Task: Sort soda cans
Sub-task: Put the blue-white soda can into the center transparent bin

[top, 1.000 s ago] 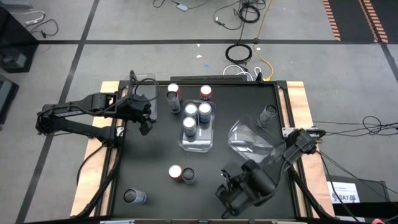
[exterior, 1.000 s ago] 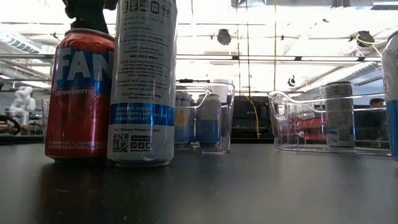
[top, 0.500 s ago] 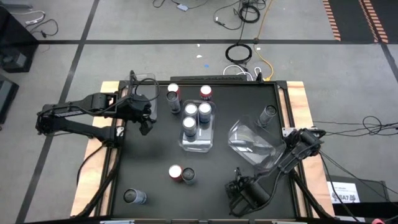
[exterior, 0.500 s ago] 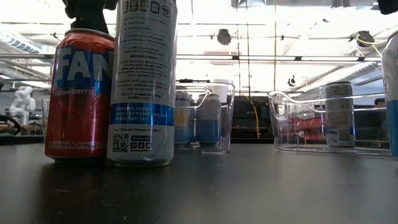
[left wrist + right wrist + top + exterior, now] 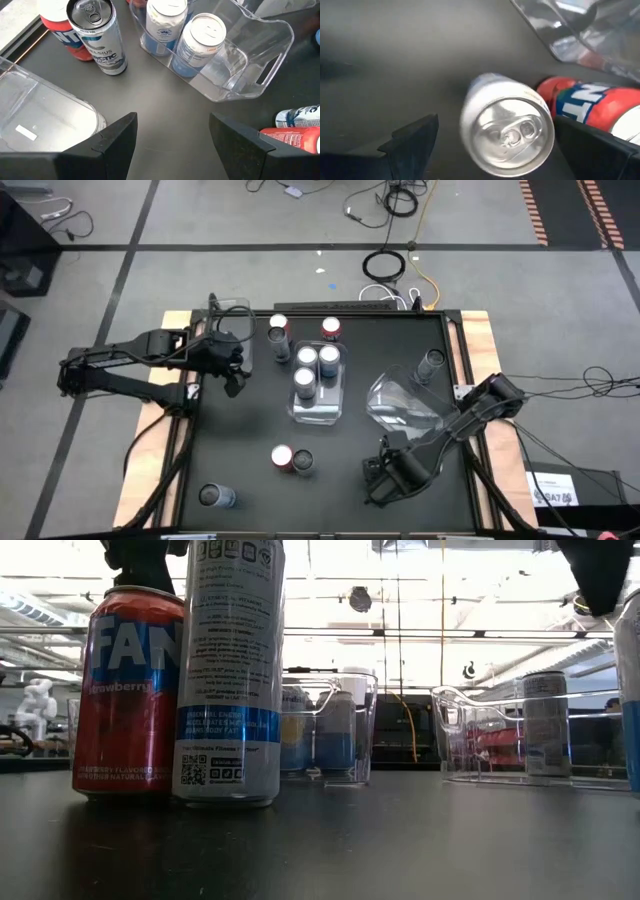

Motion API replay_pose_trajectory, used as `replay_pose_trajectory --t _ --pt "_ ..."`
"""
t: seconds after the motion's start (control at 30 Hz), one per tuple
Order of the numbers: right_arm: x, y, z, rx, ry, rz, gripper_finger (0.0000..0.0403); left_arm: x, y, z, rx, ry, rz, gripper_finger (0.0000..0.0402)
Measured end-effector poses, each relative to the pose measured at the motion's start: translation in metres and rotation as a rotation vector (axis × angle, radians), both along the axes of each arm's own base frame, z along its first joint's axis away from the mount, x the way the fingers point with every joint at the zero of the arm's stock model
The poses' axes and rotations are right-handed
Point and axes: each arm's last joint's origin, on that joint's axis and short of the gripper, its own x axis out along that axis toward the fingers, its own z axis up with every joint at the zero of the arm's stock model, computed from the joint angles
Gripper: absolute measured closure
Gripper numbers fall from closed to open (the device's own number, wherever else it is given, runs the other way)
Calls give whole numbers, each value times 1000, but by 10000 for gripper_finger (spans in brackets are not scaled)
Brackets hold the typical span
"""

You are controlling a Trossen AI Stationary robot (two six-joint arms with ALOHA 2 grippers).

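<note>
Sorting looks early: three blue-silver cans (image 5: 315,370) sit in the centre bin (image 5: 317,413), rest loose on your worktop (image 5: 250,430); right pincer (image 5: 375,478) apart near front, left pincer (image 5: 233,380) apart, idle.

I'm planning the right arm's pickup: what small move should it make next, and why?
Probably ease the right gripper forward toward the silver can: its fingers are open, and the can stands ahead in line with them but apart, with a red can close beside it. The left gripper waits, open, at the left edge.
</note>
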Motion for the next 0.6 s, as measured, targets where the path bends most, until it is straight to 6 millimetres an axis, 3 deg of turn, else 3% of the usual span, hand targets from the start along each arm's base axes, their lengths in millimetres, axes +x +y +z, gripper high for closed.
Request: replay_pose_trajectory --t 0.37,0.6 --pt "3 0 -38 64 -25 14 23 0 0 0 0 0 0 143" --pt "7 -8 -38 52 -6 54 80 0 0 0 0 0 0 143"
